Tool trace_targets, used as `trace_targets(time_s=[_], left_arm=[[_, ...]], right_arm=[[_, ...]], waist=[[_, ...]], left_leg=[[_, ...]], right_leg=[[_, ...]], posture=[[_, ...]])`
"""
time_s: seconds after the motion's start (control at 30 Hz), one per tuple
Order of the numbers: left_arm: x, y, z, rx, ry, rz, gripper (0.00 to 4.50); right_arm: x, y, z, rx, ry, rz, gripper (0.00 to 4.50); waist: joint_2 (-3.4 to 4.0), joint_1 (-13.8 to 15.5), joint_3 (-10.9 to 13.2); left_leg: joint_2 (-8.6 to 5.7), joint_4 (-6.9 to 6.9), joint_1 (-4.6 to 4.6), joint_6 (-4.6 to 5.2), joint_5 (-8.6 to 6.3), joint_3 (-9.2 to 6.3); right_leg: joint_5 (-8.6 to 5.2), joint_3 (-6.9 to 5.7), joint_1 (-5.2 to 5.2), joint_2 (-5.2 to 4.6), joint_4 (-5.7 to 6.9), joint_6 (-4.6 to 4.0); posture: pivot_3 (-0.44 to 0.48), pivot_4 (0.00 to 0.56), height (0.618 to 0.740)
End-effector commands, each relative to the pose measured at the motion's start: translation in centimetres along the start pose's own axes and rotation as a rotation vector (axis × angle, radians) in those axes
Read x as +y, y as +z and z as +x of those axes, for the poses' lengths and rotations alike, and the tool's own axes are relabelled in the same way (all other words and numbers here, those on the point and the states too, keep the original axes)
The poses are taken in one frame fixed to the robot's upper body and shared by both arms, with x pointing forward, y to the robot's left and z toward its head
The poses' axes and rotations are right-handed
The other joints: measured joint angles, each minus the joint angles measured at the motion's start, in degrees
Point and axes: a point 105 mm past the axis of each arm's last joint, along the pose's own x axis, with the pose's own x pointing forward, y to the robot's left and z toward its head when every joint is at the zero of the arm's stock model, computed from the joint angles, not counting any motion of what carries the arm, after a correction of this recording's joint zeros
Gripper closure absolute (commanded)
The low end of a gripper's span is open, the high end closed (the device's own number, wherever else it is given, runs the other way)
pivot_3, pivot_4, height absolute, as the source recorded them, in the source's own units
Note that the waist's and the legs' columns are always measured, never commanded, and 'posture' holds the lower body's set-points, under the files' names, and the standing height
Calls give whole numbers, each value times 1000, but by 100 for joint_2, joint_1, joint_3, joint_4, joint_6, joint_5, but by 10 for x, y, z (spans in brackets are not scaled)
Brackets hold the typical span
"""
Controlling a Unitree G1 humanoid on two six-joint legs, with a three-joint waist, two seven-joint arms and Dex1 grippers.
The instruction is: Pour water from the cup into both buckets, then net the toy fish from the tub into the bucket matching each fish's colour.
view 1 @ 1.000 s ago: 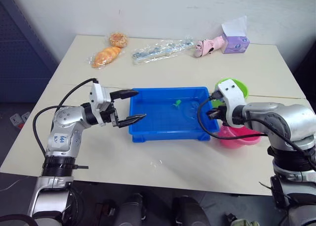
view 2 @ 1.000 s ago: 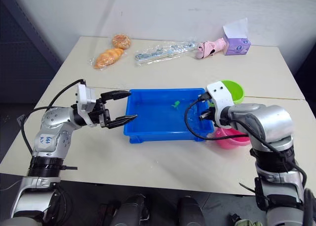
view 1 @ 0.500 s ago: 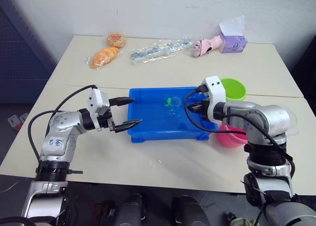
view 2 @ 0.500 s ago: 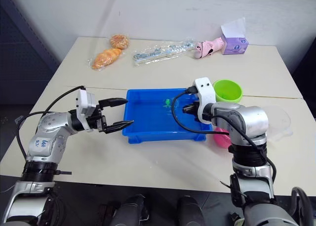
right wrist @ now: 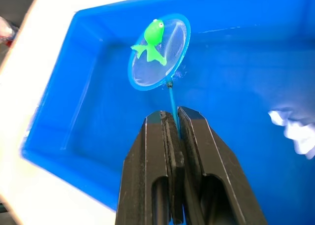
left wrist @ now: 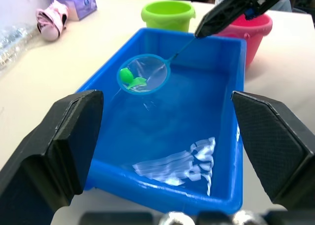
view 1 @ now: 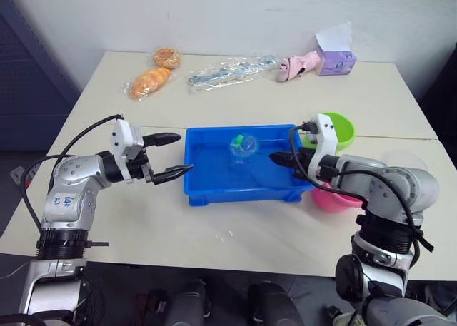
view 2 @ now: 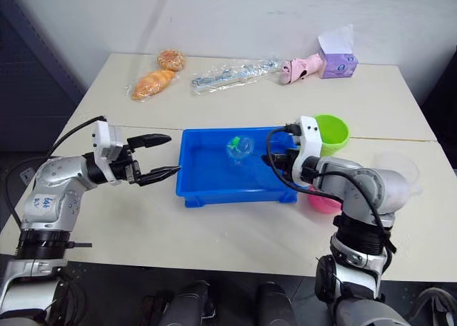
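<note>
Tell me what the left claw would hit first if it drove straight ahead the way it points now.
Most likely the near end wall of the blue tub. The left claw is open, fingers aimed at that wall from just outside it. Height is hard to judge; it might instead clear the rim and pass over the water.

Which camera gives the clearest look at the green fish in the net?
The right wrist view: the green fish lies in full outline on the net mesh, above the tub. The left wrist view shows it smaller; both eye views show a tiny green speck.
</note>
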Motion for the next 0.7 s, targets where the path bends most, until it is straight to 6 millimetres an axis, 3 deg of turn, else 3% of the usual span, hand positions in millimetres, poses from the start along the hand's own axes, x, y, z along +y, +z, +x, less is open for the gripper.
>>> trace_targets(time_s=[0.03,0.23,0.4,0.57,0.7], left_arm=[[-1,16,6,-65,-16,7,39],[-2,24,20,-110,-44,-18,39],[-4,26,33,-124,-74,-26,39],[-10,25,45,-137,-117,-34,39],[-15,25,55,-148,-146,-39,39]], right_arm=[[2,14,-29,-96,30,-43,4500],[-12,25,-74,-201,-32,-80,4500],[-35,34,-113,-292,-187,-91,4500],[-62,44,-141,-353,-340,-76,4500],[-76,43,-147,-314,-423,-119,4500]], waist=[[0,-1,0],[0,4,0],[0,-7,0],[0,-11,0],[0,25,0]], left_leg=[[0,-1,0,0,-1,0],[-2,-4,-1,3,-3,1],[-2,-7,2,2,-2,4],[-1,-7,2,1,-1,9],[0,-5,1,2,-2,10]], right_leg=[[0,0,1,-1,-3,0],[0,0,3,-2,-9,0],[0,1,4,0,-11,0],[0,5,4,2,-13,0],[0,7,8,3,-20,0]], posture=[[0,150,740],[0,150,740],[0,150,740],[0,150,740],[0,150,740]])
